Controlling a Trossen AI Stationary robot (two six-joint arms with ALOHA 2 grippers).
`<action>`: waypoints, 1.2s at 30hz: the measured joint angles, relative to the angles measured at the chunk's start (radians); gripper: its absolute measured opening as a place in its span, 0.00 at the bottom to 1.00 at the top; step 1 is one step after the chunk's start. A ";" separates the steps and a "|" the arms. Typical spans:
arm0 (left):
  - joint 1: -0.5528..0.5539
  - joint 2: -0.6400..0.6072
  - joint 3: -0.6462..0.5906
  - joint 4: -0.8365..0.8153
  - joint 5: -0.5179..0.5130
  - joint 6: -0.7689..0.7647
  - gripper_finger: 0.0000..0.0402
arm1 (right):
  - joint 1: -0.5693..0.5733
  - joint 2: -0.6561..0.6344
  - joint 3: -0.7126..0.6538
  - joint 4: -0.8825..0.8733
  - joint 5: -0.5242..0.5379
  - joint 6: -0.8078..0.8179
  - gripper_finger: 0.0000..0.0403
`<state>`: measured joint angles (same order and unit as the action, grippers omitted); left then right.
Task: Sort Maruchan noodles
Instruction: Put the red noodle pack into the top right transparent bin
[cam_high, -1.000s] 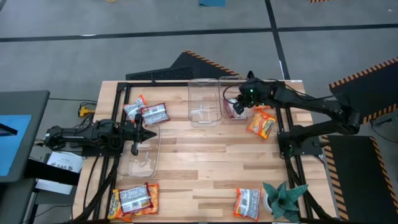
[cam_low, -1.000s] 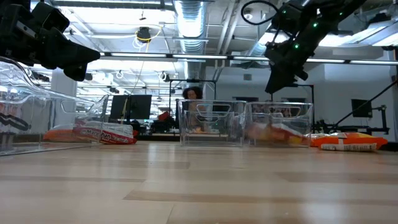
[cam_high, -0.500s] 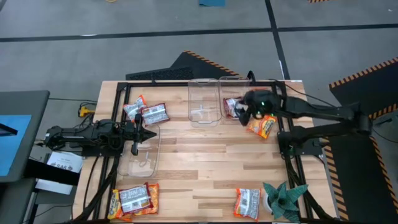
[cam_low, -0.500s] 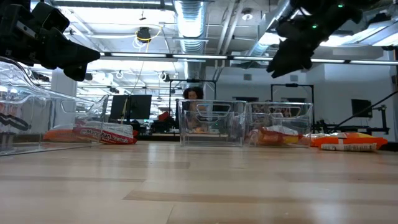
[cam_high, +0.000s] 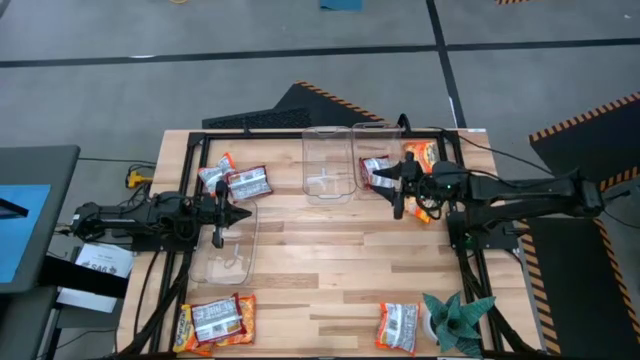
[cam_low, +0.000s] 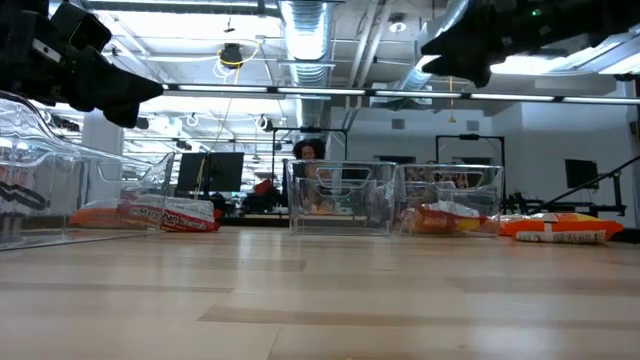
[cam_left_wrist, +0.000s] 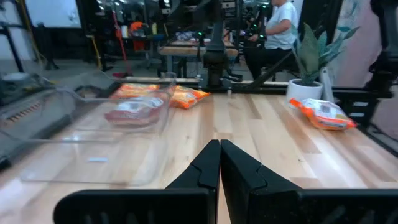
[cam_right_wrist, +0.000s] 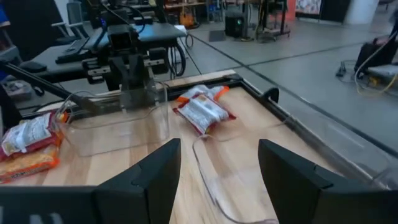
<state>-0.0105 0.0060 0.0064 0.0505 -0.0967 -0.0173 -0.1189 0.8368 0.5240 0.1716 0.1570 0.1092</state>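
Maruchan packets lie scattered on the table. A white-silver packet (cam_high: 375, 172) lies flat inside the right clear bin (cam_high: 385, 135). Orange packets lie beside that bin (cam_high: 420, 152) and under my right arm (cam_high: 428, 207). Two more lie at the far left (cam_high: 218, 172) (cam_high: 248, 183), and others at the near edge (cam_high: 212, 320) (cam_high: 398, 326). My right gripper (cam_high: 398, 192) (cam_right_wrist: 217, 186) is open and hovers just near of the right bin, holding nothing. My left gripper (cam_high: 221, 213) (cam_left_wrist: 219, 165) is shut and empty above the left bin's far rim (cam_high: 238, 205).
An empty clear bin (cam_high: 328, 165) stands left of the right one, and a third bin (cam_high: 225, 245) lies under my left gripper. A teal spiky plant (cam_high: 455, 318) sits at the near right corner. Bare wood spans the table's middle (cam_high: 330, 250). A person sits beyond the table (cam_left_wrist: 283, 18).
My right gripper has drawn back from above the right bin toward the table's near right and risen, its arm swinging high over the orange packets. The white-silver packet stays lying in the bin. My left arm has kept still.
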 joint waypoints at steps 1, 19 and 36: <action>0.000 0.000 0.000 0.007 0.000 0.002 0.00 | 0.003 0.000 0.000 0.005 0.000 -0.004 0.59; 0.039 0.338 0.166 0.223 -0.403 0.136 0.15 | 0.005 0.036 -0.001 0.039 0.001 -0.005 0.59; 0.553 1.006 0.538 -0.201 -0.129 -0.230 0.48 | 0.005 0.132 -0.002 0.051 0.002 -0.002 0.59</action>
<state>0.5428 1.0119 0.5446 -0.1506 -0.2252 -0.2472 -0.1135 0.9691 0.5224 0.2226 0.1585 0.1070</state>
